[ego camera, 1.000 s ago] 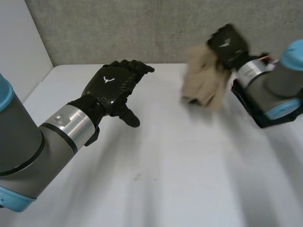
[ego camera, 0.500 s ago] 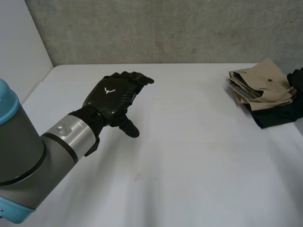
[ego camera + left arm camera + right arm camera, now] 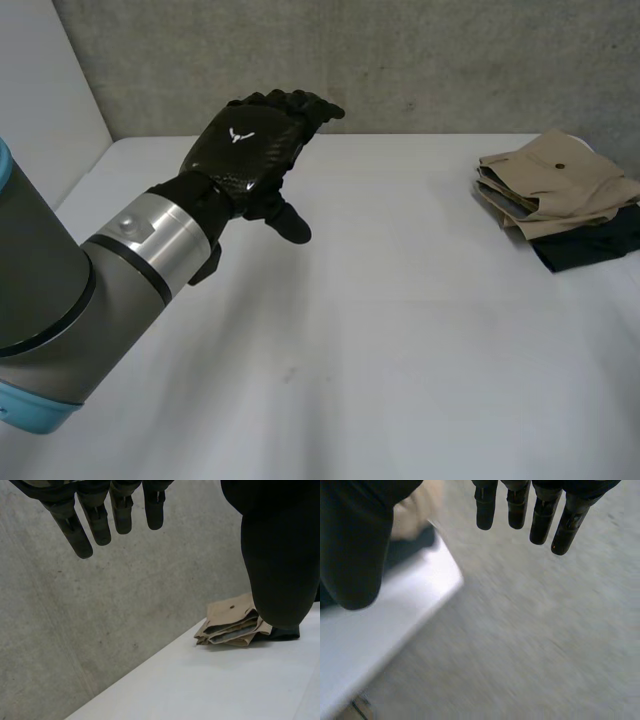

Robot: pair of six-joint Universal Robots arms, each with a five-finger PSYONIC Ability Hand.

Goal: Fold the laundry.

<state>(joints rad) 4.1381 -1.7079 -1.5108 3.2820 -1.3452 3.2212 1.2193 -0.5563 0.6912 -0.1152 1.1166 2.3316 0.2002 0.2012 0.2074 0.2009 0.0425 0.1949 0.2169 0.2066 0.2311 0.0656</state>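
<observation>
The folded tan garment (image 3: pixel 560 190) is lying at the far right side of the bench (image 3: pixel 400 340), near the wall, and no robot hand is touching it. It is making a flat, roughly square packet of soft woven cloth. A small dark button is sitting on its top face, and several layers, one of them greyish, are showing at the edge that is facing the middle of the bench. It is resting on a folded black garment (image 3: pixel 592 248), which is sticking out from under it on the near side.

The left robot hand (image 3: pixel 243 160) is hovering above the left-middle part of the bench, well apart from the pile, with its glossy black back, patterned like a weave, turned up. Its fingers (image 3: pixel 95 522) are stretched out level and relaxed, the thumb spread away, grasping nothing. The right robot hand (image 3: pixel 355 550) is likewise released: its fingers (image 3: pixel 520 507) are pointing straight, apart from the thumb, with nothing between them.

The bench is white, smooth and matte. Behind it a rough grey concrete wall (image 3: pixel 380 60) is rising.
</observation>
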